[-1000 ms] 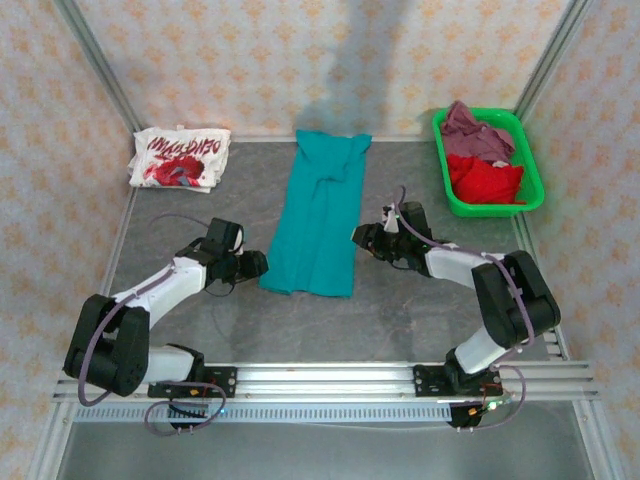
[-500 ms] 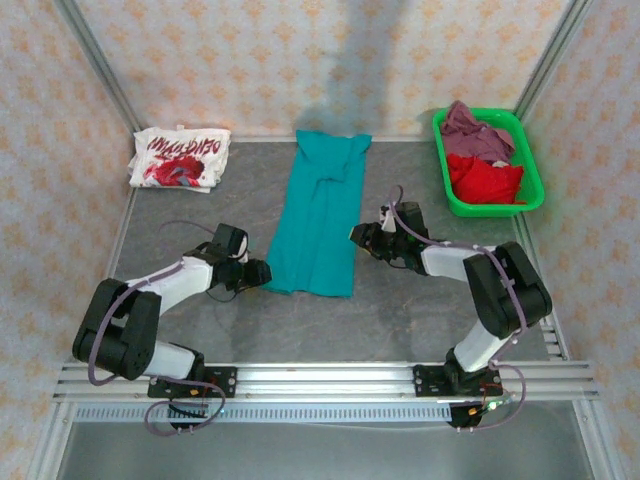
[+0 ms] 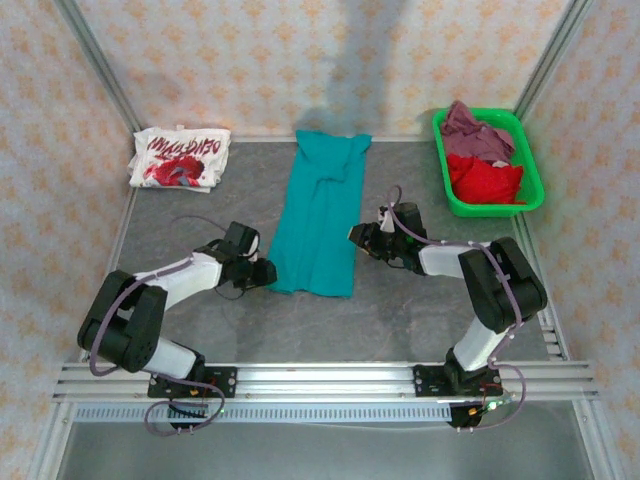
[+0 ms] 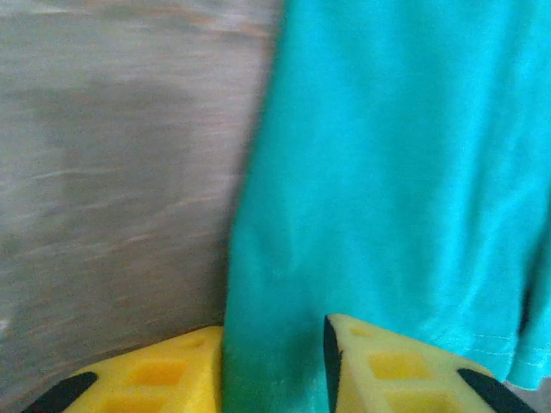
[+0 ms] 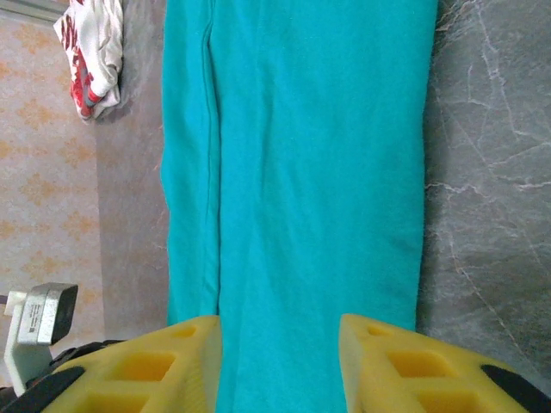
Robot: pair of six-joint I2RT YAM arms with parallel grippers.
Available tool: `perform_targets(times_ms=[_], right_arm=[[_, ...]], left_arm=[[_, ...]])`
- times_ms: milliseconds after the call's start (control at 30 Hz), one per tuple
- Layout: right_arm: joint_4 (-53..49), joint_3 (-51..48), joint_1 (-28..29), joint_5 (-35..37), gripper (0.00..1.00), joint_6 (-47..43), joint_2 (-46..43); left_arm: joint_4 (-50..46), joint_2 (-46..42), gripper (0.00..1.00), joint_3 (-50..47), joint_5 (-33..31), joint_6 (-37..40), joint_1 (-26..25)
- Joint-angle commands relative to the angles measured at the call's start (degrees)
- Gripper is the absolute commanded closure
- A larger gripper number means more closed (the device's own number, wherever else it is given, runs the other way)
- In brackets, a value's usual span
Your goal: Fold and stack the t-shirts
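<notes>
Lengthwise, the teal t-shirt (image 3: pixel 320 215) lies folded into a narrow strip mid-worktop (image 3: pixel 180 220), running from 12 to 6 o'clock. The left claw (image 3: pixel 268 272) straddles its 7 o'clock corner and the right claw (image 3: pixel 356 238) hovers above its 4 o'clock edge. Both claws are narrowly parted, with cloth between the left one's fingers only.

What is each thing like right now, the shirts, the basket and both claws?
teal shirt, folded into a long strip, lying flat
white shirt, roughly folded, far left corner
red shirt, crumpled in the basket
mauve shirt, crumpled in the basket, behind the red one
basket, holding two shirts
left claw, fingers either side of the teal shirt's near left corner, grip unclear
right claw, open at the teal shirt's right edge
</notes>
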Motion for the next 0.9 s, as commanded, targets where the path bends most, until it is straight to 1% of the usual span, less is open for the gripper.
perform_targets(times_ms=[0, 100, 167, 200, 333, 467, 567, 667, 733, 800, 867], right_arm=[[2.1, -0.9, 0.0, -1.0, 0.6, 0.4, -0.2], [0.8, -1.9, 0.0, -1.0, 0.6, 0.1, -1.2], [-0.7, -2.5, 0.0, -1.3, 0.6, -0.2, -2.2], [-1.8, -2.7, 0.0, -1.2, 0.6, -0.4, -2.6], [-9.5, -3.9, 0.1, -1.3, 0.6, -1.3, -6.1], [-12.9, -7.1, 1.2, -2.2, 0.59, -0.2, -9.5], [-15.8, -7.9, 2.6, -2.7, 0.57, -0.3, -10.2], [-15.9, -8.7, 4.3, -2.9, 0.56, 0.8, -10.1], [-14.4, -9.8, 5.3, -3.4, 0.56, 2.0, -10.1], [-12.3, -11.0, 6.0, -4.4, 0.56, 3.5, -10.0], [-10.3, -12.1, 6.6, -5.0, 0.56, 5.0, -9.8]], left_arm=[[4.4, 1.1, 0.7, 1.3, 2.8, -0.7, -1.8], [5.2, 1.0, 0.74, 1.0, 3.0, -0.7, -2.0], [4.8, 0.9, 0.82, 1.0, 2.5, -0.6, -2.1], [4.3, 0.8, 0.84, 1.0, 2.2, -0.7, -2.1], [3.1, -0.3, 0.84, 0.3, 1.3, -0.6, -2.1], [2.9, -2.0, 0.84, -1.1, 0.3, -0.7, -2.1], [3.4, -2.4, 0.88, -2.2, -0.5, -0.7, -2.1], [4.1, -2.1, 0.93, -2.8, -0.3, -2.4, -2.1], [4.2, -2.1, 0.95, -2.9, -0.2, -2.6, -2.1], [4.3, -2.5, 1.0, -3.1, 0.0, -2.7, -2.1], [4.6, -3.2, 1.0, -3.4, -0.2, -3.0, -2.1]])
